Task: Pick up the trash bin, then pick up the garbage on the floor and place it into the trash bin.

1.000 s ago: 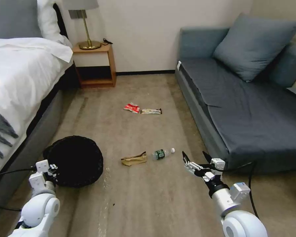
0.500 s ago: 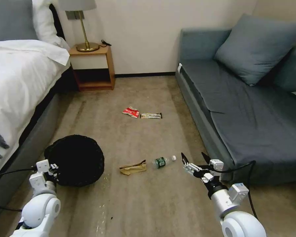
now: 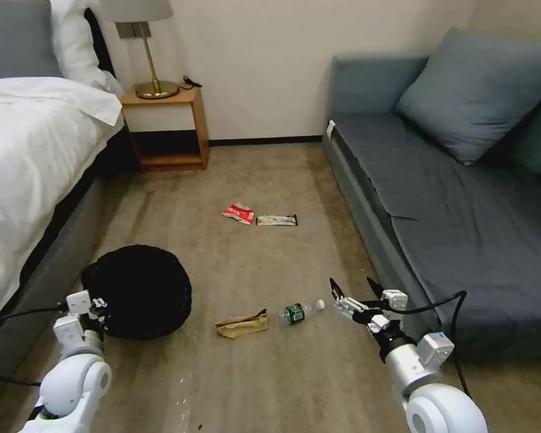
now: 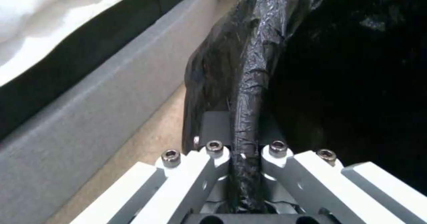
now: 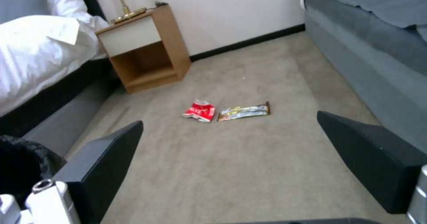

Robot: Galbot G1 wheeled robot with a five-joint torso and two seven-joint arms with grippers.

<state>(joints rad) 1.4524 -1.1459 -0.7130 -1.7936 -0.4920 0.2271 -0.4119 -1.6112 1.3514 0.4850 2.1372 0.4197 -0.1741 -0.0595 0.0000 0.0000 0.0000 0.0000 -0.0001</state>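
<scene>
- The left pincer (image 3: 96, 313) sits at about 8 o'clock in the head view, clamped on the near rim of the trash bin (image 3: 139, 290); the left wrist view shows its fingers (image 4: 209, 170) pinching a fold of the crinkly black bag (image 4: 249, 93) that lines the rim
- The trash bin sits low beside the grey bed frame (image 3: 48, 270), its dark inside facing up
- The right pincer (image 3: 356, 293) hangs at about 5 o'clock, above the carpet (image 3: 270, 373) and just beside the sofa (image 3: 463, 228) front; its two dark fingers (image 5: 106, 157) stand wide apart and hold nothing
- The clear bottle (image 3: 299, 311) with a green label lies on its side on the floor, at 9 o'clock from the right pincer and near it, white cap pointing toward the pincer
- The crumpled brown paper bag (image 3: 241, 325) lies just beside the bottle, between it and the bin
- Farther off, toward 12 o'clock, the red-white snack packet (image 3: 238, 213) and the long bar wrapper (image 3: 276, 220) lie side by side, close together, in mid-floor; in the right wrist view they show between the spread fingers
- A wooden nightstand (image 3: 162, 129) with a brass lamp (image 3: 152, 60) stands against the wall next to the bed
</scene>
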